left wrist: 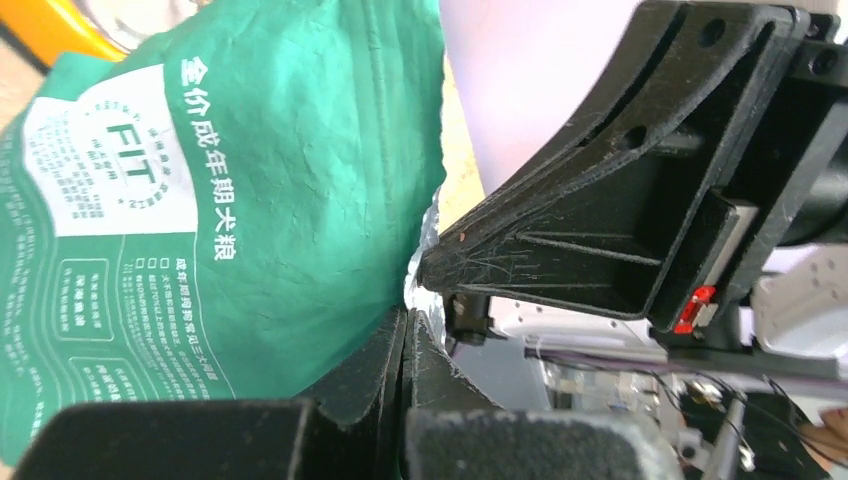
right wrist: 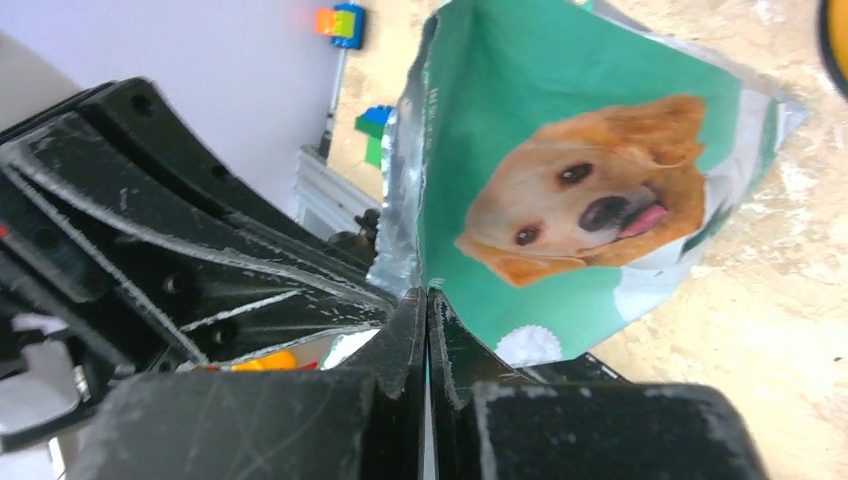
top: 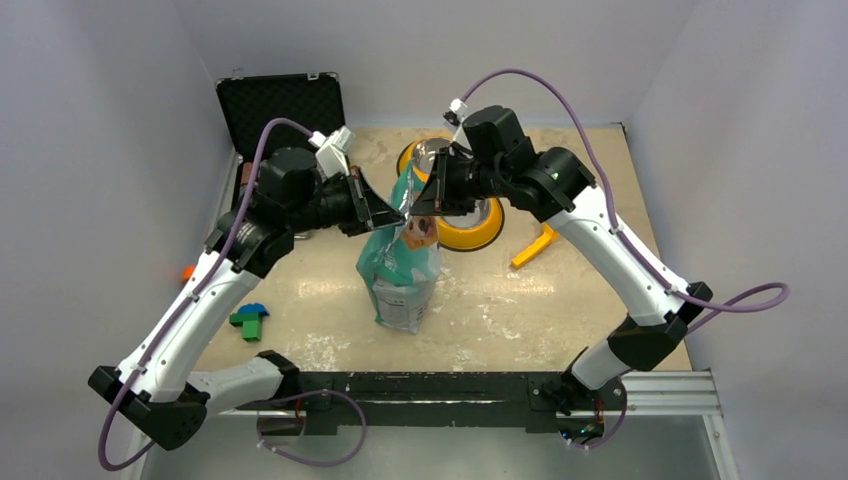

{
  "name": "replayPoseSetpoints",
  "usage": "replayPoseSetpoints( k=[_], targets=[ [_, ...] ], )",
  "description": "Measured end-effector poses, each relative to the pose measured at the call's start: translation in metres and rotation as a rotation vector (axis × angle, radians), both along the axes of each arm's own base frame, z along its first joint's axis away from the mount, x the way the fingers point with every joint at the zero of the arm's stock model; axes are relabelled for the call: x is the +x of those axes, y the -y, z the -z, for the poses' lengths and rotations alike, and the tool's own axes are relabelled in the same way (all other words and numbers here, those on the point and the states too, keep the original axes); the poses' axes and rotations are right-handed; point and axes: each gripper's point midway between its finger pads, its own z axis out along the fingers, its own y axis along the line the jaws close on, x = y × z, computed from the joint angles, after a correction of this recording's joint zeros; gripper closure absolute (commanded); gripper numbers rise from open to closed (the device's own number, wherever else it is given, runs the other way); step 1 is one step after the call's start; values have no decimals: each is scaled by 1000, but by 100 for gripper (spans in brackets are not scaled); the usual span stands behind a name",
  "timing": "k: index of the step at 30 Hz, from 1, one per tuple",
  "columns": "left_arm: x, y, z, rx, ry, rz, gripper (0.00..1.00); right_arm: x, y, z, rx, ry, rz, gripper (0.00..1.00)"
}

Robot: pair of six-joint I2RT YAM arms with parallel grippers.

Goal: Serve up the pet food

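Leftmost, green and blue blocks [top: 248, 321] lie on the bench [top: 560, 290]. My left end effector [top: 393, 216] is pinched tight on the top edge of the teal dog-face pouch [top: 402, 275], which stands upright mid-bench, the pet food itself hidden from view. My right end effector [top: 418, 205] clamps the same edge, just beside the left. Behind sits a yellow bowl [top: 470, 237], with an orange scoop [top: 534, 248] to its right.

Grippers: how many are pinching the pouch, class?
2. The left gripper pinches the pouch at its top edge from the left; the right gripper pinches the same edge from the right, tips nearly meeting.
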Motion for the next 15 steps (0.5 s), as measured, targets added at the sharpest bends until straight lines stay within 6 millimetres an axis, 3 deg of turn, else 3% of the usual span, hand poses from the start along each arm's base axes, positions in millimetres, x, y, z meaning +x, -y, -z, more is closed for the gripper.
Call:
replayPoseSetpoints(
  k=[5,9,13,15],
  targets=[
    [6,-24,6,132,58,-142,100,5,1,12,-71,51,61,100],
    [11,-51,-9,182,132,-266,100,8,16,28,-201,101,118,100],
    [11,-58,-15,180,157,-298,100,9,18,30,-232,127,113,100],
    [11,-57,-15,181,160,-293,100,7,15,28,-217,129,83,59]
  ],
)
